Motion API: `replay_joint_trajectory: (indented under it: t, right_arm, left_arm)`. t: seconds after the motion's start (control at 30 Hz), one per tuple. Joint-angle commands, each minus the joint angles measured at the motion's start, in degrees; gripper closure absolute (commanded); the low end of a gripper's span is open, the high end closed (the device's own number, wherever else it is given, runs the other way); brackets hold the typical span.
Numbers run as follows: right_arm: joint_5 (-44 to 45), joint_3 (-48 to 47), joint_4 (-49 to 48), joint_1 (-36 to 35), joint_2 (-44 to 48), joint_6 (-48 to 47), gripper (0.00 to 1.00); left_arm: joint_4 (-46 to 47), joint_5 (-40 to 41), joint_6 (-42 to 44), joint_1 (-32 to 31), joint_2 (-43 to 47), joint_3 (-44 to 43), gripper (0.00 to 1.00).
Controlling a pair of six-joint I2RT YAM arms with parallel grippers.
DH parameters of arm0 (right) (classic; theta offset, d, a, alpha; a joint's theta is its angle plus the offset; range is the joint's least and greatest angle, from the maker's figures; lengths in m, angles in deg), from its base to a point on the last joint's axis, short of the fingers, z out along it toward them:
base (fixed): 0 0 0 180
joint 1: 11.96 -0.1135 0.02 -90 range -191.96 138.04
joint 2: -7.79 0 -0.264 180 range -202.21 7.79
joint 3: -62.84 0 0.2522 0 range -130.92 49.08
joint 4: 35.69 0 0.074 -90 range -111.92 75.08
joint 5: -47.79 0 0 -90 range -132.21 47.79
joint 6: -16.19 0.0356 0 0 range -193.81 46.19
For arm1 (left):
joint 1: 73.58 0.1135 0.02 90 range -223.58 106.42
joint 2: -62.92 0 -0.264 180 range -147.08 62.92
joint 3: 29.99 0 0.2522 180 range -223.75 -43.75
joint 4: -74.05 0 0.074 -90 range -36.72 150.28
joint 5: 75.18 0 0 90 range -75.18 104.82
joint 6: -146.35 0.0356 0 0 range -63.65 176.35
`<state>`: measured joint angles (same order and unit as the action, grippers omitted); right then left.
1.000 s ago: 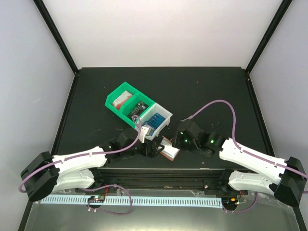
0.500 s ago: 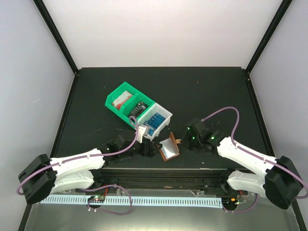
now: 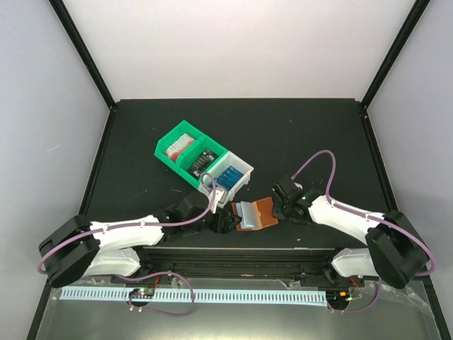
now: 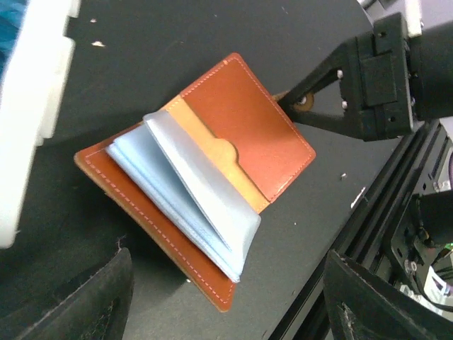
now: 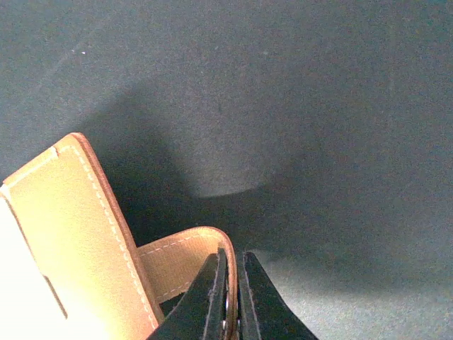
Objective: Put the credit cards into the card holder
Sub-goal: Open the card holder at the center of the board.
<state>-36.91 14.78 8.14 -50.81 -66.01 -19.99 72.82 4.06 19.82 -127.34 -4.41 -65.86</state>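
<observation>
The brown card holder (image 3: 253,214) lies spread open near the table's front edge, its clear inner pockets (image 4: 202,205) fanned upward. My right gripper (image 3: 275,207) is shut on its snap tab (image 5: 180,258), its fingertips (image 5: 212,297) pinching the strap. My left gripper (image 3: 227,222) is open just left of the holder, and the holder's near corner lies between its fingers (image 4: 88,301) without touching them. The credit cards sit in the bins: a red and white one (image 3: 177,146), a black one (image 3: 203,160) and blue ones (image 3: 228,177).
A green bin (image 3: 164,157) and a white bin (image 3: 244,167) stand joined just behind the holder, and the white bin's wall (image 4: 35,78) is close to my left gripper. The black frame rail (image 4: 382,212) runs along the table's near edge.
The card holder has gone from standing half folded to lying spread open. The right gripper drew the tab to the right. The left gripper's fingers have narrowed a little.
</observation>
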Motion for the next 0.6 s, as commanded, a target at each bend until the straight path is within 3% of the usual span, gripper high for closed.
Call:
replay_joint_trajectory:
  t: [0.0,0.3,0.57]
  right_arm:
    - [3.2,-1.8,0.7,0.4,-1.1,-6.8,0.91]
    - [-0.7,0.8,-2.7,0.4,-0.4,-7.4,0.87]
    - [-0.3,1.5,-3.5,0.4,-1.5,-7.4,0.90]
  left_arm:
    - [3.0,-2.2,0.3,-1.4,-2.9,-4.8,0.29]
    - [5.1,-3.4,-1.3,-2.3,-9.2,-8.7,0.53]
    - [-0.8,1.4,-3.8,-2.3,-14.3,-11.9,0.54]
